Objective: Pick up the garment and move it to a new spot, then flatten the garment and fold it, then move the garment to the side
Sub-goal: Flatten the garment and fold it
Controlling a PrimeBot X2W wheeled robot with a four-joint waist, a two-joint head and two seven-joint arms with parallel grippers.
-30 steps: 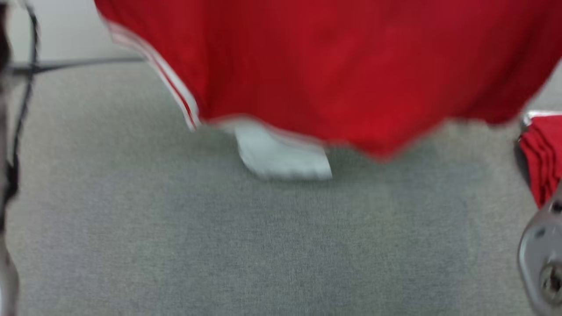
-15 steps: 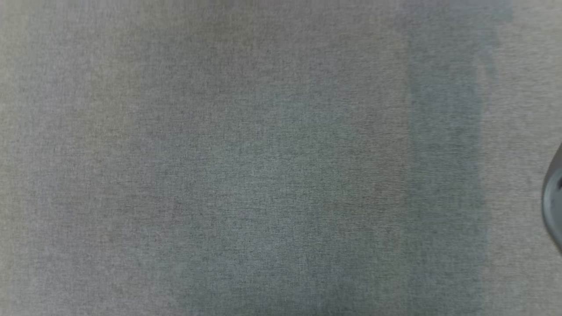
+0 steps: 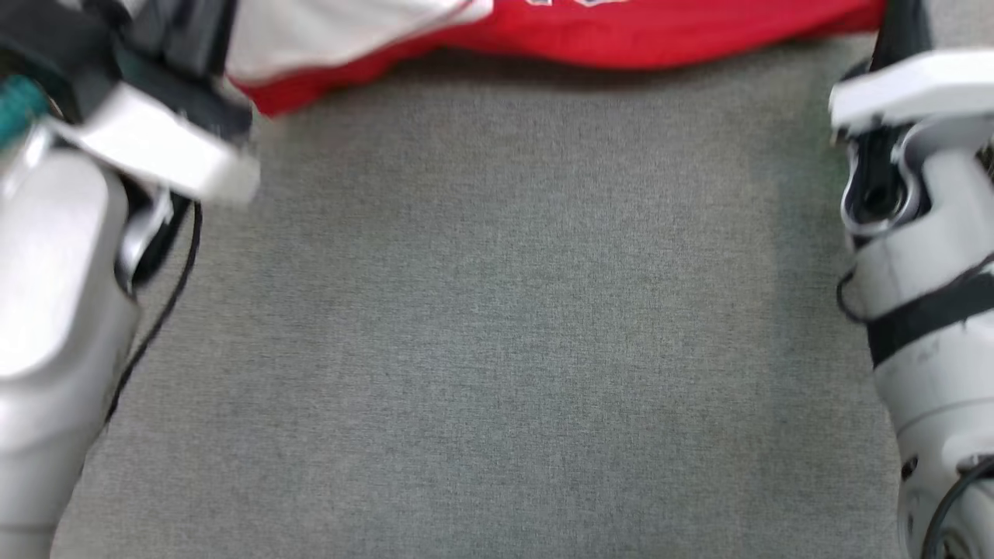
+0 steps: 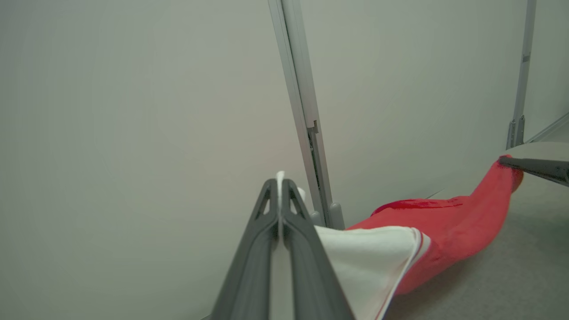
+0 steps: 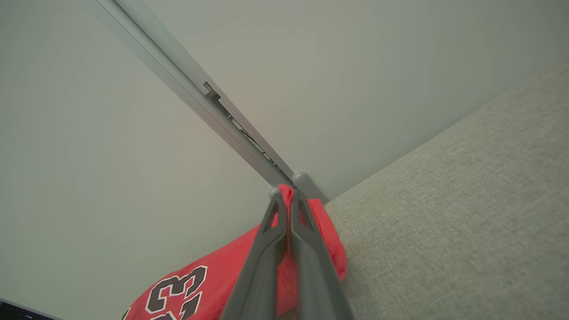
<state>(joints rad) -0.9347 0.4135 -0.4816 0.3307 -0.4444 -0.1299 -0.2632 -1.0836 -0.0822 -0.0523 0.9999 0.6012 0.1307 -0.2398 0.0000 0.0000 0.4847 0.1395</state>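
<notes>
The garment [image 3: 621,31] is a red jersey with a white panel and a black number. It stretches along the far edge of the head view, sagging between my two arms. In the left wrist view my left gripper [image 4: 281,182] is shut on the white edge of the garment [image 4: 444,222]. The red cloth runs off to the right, where the other gripper's dark fingers [image 4: 538,169] pinch its far corner. My right gripper [image 5: 286,193] is shut on a red corner of the garment [image 5: 213,275], low over the table by the wall.
A grey cloth-covered table [image 3: 497,310] spreads before me between my left forearm [image 3: 62,256] and right forearm [image 3: 924,256]. A black cable [image 3: 159,310] hangs by the left arm. A pale wall with metal posts [image 4: 306,111] backs the table.
The head camera has swung. The blurred garment hung across the top, then bare grey table showed. Now the garment lies along the top edge with both forearms in view.
</notes>
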